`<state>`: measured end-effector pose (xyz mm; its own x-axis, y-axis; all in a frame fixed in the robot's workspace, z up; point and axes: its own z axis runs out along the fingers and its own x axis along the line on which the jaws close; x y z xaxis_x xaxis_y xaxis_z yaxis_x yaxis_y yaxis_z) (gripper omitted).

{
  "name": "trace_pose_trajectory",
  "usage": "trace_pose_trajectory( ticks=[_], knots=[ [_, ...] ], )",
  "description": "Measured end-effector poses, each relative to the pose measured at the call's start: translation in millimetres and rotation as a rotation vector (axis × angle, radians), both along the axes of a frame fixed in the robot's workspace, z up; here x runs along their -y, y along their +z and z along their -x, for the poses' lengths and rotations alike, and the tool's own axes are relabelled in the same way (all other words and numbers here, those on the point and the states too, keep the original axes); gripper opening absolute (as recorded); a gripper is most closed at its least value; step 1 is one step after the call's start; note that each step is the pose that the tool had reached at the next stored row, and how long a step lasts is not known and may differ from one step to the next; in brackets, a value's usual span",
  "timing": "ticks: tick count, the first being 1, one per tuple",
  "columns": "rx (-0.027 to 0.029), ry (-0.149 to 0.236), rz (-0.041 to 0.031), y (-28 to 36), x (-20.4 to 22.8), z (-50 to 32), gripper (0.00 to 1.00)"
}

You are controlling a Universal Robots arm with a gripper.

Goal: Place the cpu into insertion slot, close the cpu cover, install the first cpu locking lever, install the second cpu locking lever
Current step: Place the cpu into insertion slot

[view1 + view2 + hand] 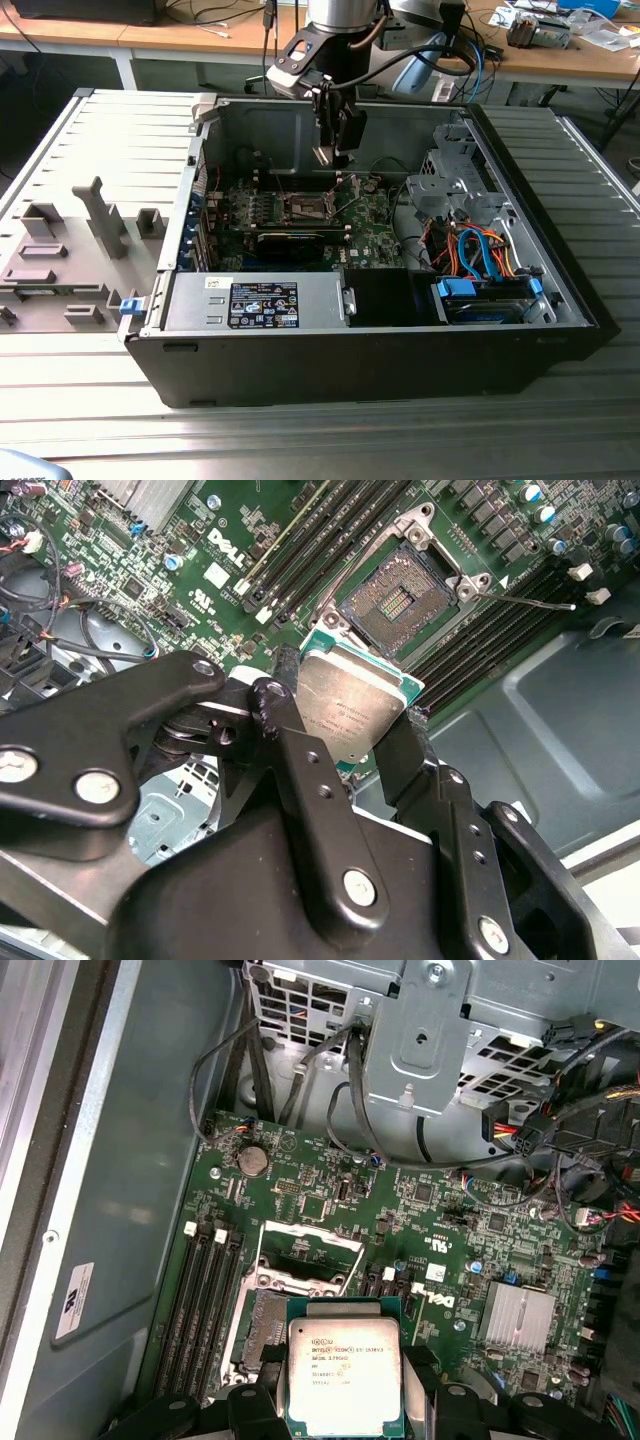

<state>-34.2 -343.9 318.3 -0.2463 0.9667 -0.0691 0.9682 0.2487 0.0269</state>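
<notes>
I'm clamping the small flat square cpu (352, 702) with its silvery-grey metal top between the fingers of my black gripper (345, 718), holding it above the green motherboard (430, 1200), near the dark square insertion slot (395, 595), which is lying uncovered inside the open black computer case (400, 350).

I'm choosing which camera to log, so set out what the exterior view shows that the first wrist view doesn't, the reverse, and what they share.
Exterior view's own: the arm, the open case, the grey fixture block on the exterior view's left, the labelled power supply. First wrist view's own: the print on the cpu, the white label on the case wall. Shared: the motherboard, the drive cage, and the gripper shut on the cpu over the open slot, not yet seated.
</notes>
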Motion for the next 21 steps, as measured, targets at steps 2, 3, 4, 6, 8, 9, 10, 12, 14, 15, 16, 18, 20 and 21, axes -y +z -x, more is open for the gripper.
trace_pose_trajectory(
  ticks=[2,3,4,6,8,9,10,12,14,15,16,18,20,21],
  knots=[
    [0.0,-0.001,0.0,-0.3,0.0,0.0,0.55],
    [0.0,-0.007,0.0,-1.4,0.0,0.0,0.55],
    [0.0,-0.012,0.0,-2.3,0.0,0.0,0.55],
    [0.0,-0.013,0.0,-2.4,0.0,0.0,0.55],
    [0.0,-0.014,0.0,-2.7,0.0,0.0,0.55],
    [0.0,-0.014,0.0,-2.8,0.0,0.0,0.55],
    [0.0,-0.029,0.0,-6.2,0.0,0.0,0.55],
    [0.0,-0.041,0.0,-9.1,0.0,0.0,0.55],
    [0.0,-0.042,0.0,-9.2,0.0,0.0,0.55],
    [0.0,-0.042,-0.0001,-9.3,0.0,0.0,0.55],
    [0.0,-0.043,0.0,-9.3,0.0,0.0,0.55],
    [-0.0001,-0.044,0.0,-9.5,0.0,0.0,0.55],
    [0.0,-0.047,0.0,-9.7,0.0,0.0,0.55],
    [0.0,-0.048,0.0,-9.7,0.0,0.0,0.55]
  ],
)
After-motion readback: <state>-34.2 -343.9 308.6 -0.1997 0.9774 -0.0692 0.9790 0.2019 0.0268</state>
